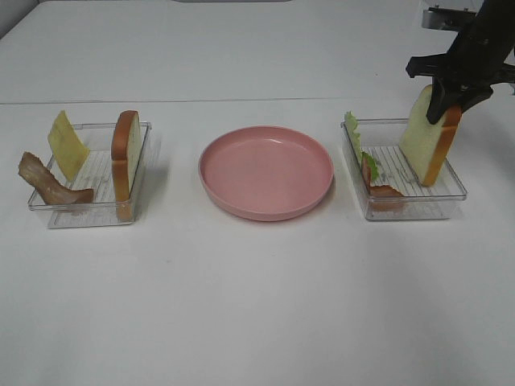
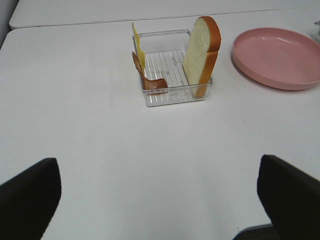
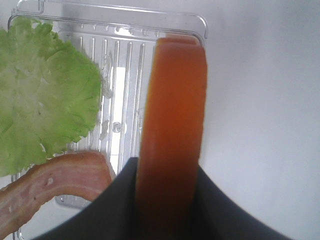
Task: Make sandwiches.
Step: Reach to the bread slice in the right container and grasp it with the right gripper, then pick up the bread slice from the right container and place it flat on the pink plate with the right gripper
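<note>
Right gripper [image 1: 447, 100] is clamping the bread slice [image 1: 424, 145] at the plate's [image 1: 265, 173] 3 o'clock; left gripper [image 2: 157, 200] is hanging wide apart; stacking not yet begun.

On the surface [image 1: 257, 322], the plate [image 1: 265, 169] sits in the middle between two trays. In the left tray [image 1: 88, 215], the cheese slice [image 1: 67, 145] and left bacon strip [image 1: 48, 183] lean at its left side, and the left bread slice [image 1: 126, 153] stands on edge at its right. In the right tray [image 1: 410, 211], the lettuce leaf [image 1: 352, 133] and right bacon strip [image 1: 380, 186] are at the left. The right bread slice [image 1: 426, 149] stands at the right, its top edge pinched in the right end effector [image 1: 449, 106].
</note>
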